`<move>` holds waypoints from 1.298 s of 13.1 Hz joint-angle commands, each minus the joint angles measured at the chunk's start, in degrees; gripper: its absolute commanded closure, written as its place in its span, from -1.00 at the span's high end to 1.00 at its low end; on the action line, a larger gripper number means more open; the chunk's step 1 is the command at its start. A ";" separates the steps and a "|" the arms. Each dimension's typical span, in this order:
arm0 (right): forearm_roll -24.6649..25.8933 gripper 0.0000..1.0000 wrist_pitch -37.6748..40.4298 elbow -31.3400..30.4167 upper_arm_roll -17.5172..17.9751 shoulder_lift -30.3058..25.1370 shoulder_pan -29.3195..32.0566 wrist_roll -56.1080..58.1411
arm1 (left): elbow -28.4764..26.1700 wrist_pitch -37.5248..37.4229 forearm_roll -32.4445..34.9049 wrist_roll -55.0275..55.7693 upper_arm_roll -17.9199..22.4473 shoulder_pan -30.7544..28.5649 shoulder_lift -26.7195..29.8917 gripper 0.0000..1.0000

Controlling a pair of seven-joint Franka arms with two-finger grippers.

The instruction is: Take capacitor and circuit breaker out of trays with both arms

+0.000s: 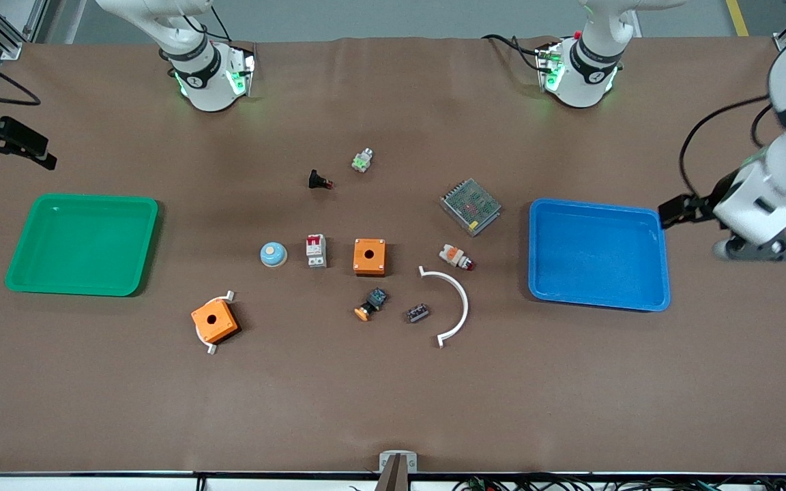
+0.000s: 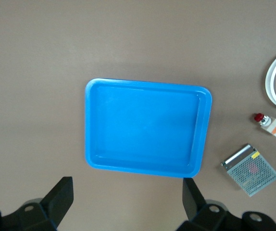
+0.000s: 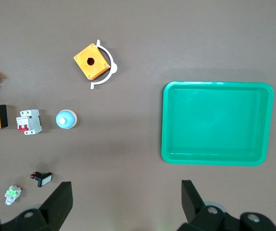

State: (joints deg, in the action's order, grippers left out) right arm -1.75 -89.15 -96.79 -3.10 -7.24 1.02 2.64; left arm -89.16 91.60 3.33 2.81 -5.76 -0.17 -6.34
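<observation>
The capacitor [image 1: 417,313], a tiny dark oblong piece, lies on the brown table beside a white arc. The breaker [image 1: 316,249], a white-grey block with a red band, lies between a blue dome and an orange box; it also shows in the right wrist view [image 3: 29,121]. My left gripper [image 2: 128,202] is open and empty, high above the table next to the blue tray [image 2: 92,120]; it shows in the front view [image 1: 681,208]. My right gripper [image 3: 127,202] is open and empty, high beside the green tray [image 3: 167,120]; it shows at the front view's edge [image 1: 18,146].
Green tray [image 1: 24,245] at the right arm's end, blue tray [image 1: 662,273] at the left arm's end. Between them: blue dome [image 1: 273,254], two orange boxes [image 1: 369,256] [image 1: 214,322], orange-capped button [image 1: 371,303], white arc [image 1: 458,293], white-orange plug [image 1: 456,257], mesh box [image 1: 471,206], black red-tipped part [image 1: 319,181].
</observation>
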 commanded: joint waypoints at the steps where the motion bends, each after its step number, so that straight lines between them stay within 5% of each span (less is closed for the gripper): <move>1: 1.31 1.00 -3.75 -5.87 0.99 -3.40 0.57 0.26 | -2.26 0.25 0.45 -1.76 -0.65 -0.62 4.84 0.99; 17: 2.19 1.00 -3.31 -3.41 0.90 -3.05 0.65 2.55 | 1.09 -1.86 0.18 -2.90 -0.39 -0.79 4.32 0.99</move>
State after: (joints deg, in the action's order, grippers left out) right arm -0.61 -92.91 -100.32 -2.49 -9.57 1.01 4.70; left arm -89.13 90.65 3.34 1.27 -6.11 -0.47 -1.97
